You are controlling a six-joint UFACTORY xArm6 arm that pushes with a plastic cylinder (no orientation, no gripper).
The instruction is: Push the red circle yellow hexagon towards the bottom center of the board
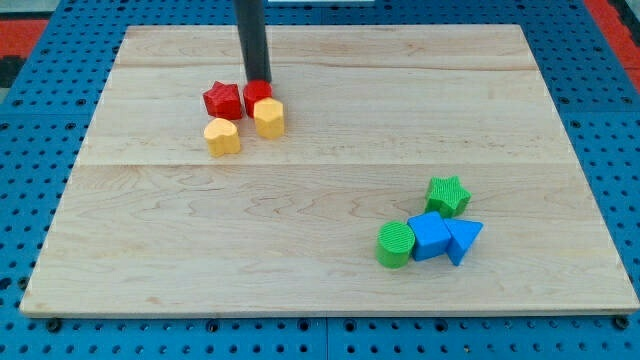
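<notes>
The red circle (256, 94) sits in the upper left part of the wooden board (320, 190), touching the yellow hexagon (268, 117) just below it on its right. My tip (257, 80) stands at the top edge of the red circle, touching it from the view's top. A red star (222, 100) lies just left of the red circle. A yellow heart (222, 137) lies below the red star, left of the hexagon.
A cluster sits at the lower right: a green star (447, 195), a blue cube-like block (430, 237), a blue triangle (463, 240) and a green cylinder (395, 245). Blue pegboard (30, 200) surrounds the board.
</notes>
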